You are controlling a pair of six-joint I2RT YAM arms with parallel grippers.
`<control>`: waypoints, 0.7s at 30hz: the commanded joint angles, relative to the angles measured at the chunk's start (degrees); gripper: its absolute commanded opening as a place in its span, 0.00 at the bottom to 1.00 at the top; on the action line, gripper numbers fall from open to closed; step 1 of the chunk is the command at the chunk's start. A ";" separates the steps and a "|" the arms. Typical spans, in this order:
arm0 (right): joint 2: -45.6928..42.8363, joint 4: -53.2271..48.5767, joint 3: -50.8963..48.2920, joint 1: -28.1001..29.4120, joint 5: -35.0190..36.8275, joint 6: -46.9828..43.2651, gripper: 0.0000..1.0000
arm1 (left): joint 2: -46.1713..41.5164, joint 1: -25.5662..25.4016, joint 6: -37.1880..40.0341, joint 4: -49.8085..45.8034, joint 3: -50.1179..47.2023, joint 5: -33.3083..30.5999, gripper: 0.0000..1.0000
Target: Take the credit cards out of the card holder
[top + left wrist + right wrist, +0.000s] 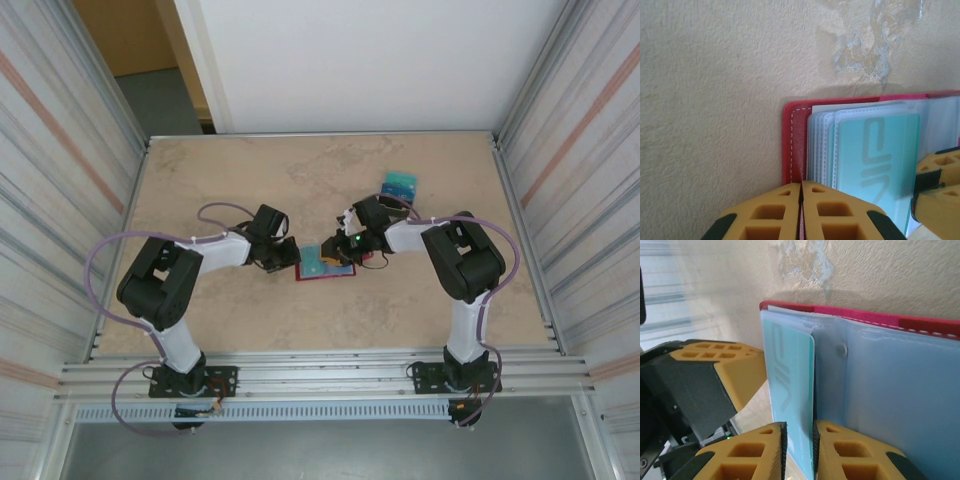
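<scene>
Right wrist view puts the right jaws nearest, part open around the near edge of a teal card [790,375] that seems partly out of its clear pocket in the open holder [900,390]. Just left of them the left jaws are clenched on the edge of the holder's red cover, holding it. The thin card could slip from a shallow pinch, or the pocket could cling and drag the holder from the left jaws; well beyond the right jaws lies a loose pile [400,183] of teal cards.
</scene>
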 commanded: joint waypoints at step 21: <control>4.38 13.87 -0.99 0.68 -6.38 7.14 0.25 | 0.82 0.18 0.38 -0.97 0.16 -0.44 0.10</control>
